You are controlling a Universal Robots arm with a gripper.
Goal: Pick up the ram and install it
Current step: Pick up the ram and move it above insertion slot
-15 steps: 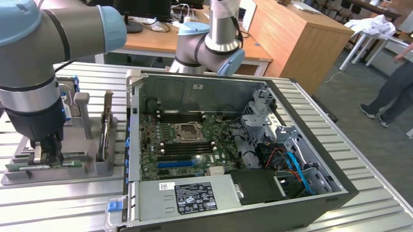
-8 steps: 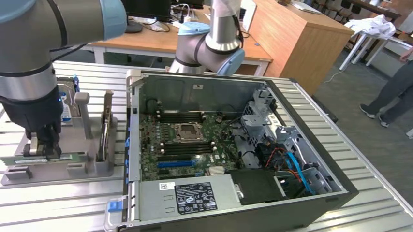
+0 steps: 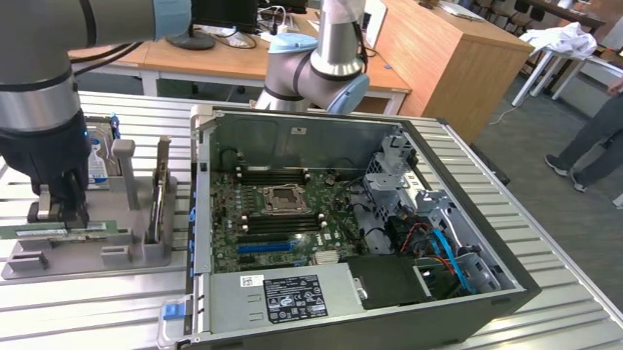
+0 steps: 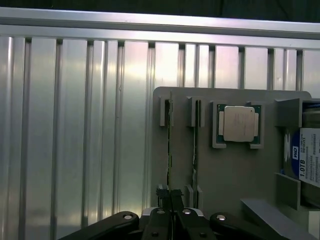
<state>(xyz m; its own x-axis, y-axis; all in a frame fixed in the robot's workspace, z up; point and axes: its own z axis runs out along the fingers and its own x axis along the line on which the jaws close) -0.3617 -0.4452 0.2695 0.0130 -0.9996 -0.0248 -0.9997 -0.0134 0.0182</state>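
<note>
Pincer: the pincer (image 4: 170,196) is pressed together, pinching the top edge of the ram (image 4: 169,145) near its middle.
Ram: it hangs on edge above the outermost slot of the grey holder (image 4: 230,170), straight below the pincer. It has left the slot.
Doing it well: the stick is thin and, though the hold is about central, I judge it could tilt. A straight carry, with no twist, suits it best.
Closest neighbour: a second stick (image 4: 194,150) sits in the next slot, just beside the pincer and parallel to the ram. Sideways drift could knock it.
Farther on the holder: the processor (image 4: 239,124) lies flat in its recess. The hard drive (image 4: 309,160) is beyond it, well apart from the pincer.
Under everything: the slatted metal tabletop (image 4: 75,140).
Toward the exterior view's right of the pincer: the open computer case (image 3: 292,115), with the motherboard (image 3: 282,219) inside.
In the way: the case's near wall (image 3: 203,211) rises between the holder and the motherboard.
Far off: a person (image 3: 596,138), well clear.
</note>
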